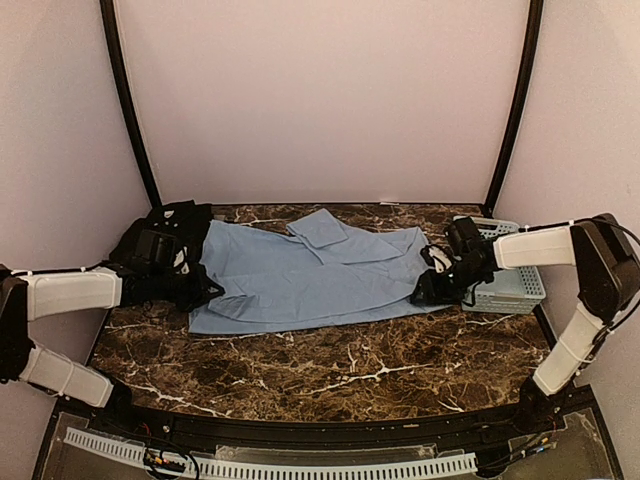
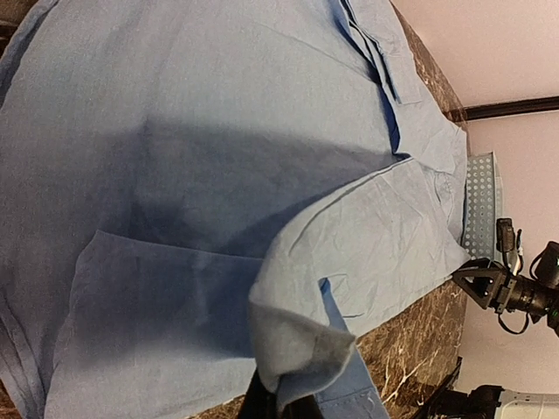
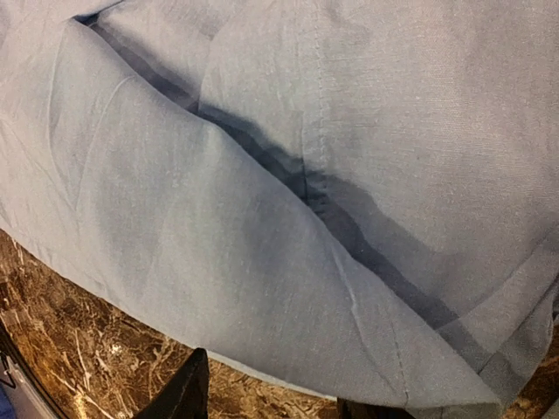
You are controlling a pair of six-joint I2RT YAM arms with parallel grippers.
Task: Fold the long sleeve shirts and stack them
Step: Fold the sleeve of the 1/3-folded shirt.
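Note:
The light blue shirt [image 1: 310, 275] lies spread across the middle of the marble table. The black shirt [image 1: 165, 228] is bunched at the back left, partly under my left arm. My left gripper [image 1: 205, 290] is at the blue shirt's left edge, shut on a lifted fold of its cloth [image 2: 301, 353]. My right gripper [image 1: 432, 288] is at the shirt's right edge. In the right wrist view its fingers [image 3: 188, 393] stand part open, with the shirt's hem [image 3: 288, 349] just ahead of them and nothing gripped.
A pale blue lattice basket [image 1: 510, 275] stands at the right edge, just behind my right gripper. It also shows in the left wrist view [image 2: 480, 205]. Bare marble [image 1: 330, 365] runs along the front of the table. Black frame posts rise at the back corners.

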